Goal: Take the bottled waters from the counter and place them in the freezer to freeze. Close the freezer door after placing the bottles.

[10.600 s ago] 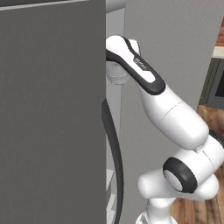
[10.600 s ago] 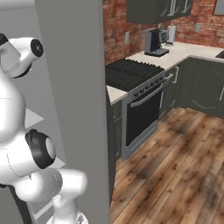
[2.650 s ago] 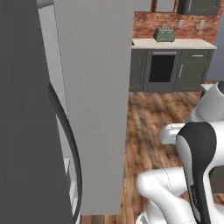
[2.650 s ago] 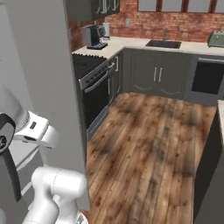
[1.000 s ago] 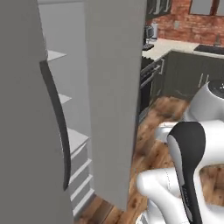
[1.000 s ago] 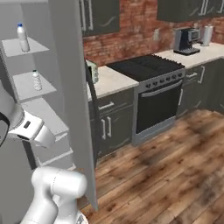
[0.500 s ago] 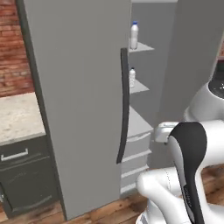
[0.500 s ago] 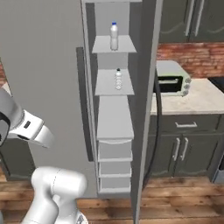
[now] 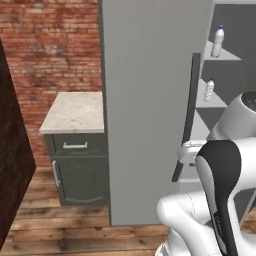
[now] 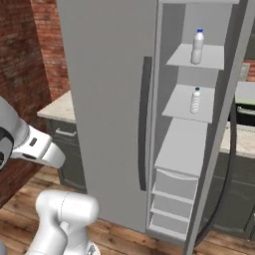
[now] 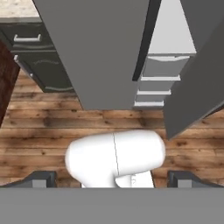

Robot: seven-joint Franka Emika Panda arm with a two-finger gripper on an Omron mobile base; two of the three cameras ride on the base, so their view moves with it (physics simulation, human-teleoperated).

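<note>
freezer (image 10: 109,99): we see a tall grey body that takes up the middle of both base views; its left door is shut, with a dark bar handle (image 10: 144,124) down its right edge.
freezer door (image 10: 219,144): at the right of the right base view we see it swung open toward us, edge-on, a dark curved handle along it; in the hand view it is the grey slab at the upper right (image 11: 197,83).
shelves (image 10: 199,57): inside the open compartment, in the upper right of the right base view, we count two flat shelves, a wider ledge under them, then drawers (image 10: 172,199) stacked at the bottom.
surface (image 9: 75,111): beige speckled slab over dark cabinets, at the middle left of the left base view, just left of the freezer; a brick wall (image 9: 50,45) stands behind it.
floor (image 11: 48,122): wood planks across the middle of the hand view.
upper bottle (image 10: 197,46): upright on the top shelf, near the upper right of the right base view; also at the upper right of the left base view (image 9: 217,41).
lower bottle (image 10: 195,100): upright on the second shelf, straight below the first; right of centre in the left base view (image 9: 209,90).
claw (image 11: 112,179): we see its two dark tips far apart at the bottom corners of the hand view, jaws wide, nothing between them.
</note>
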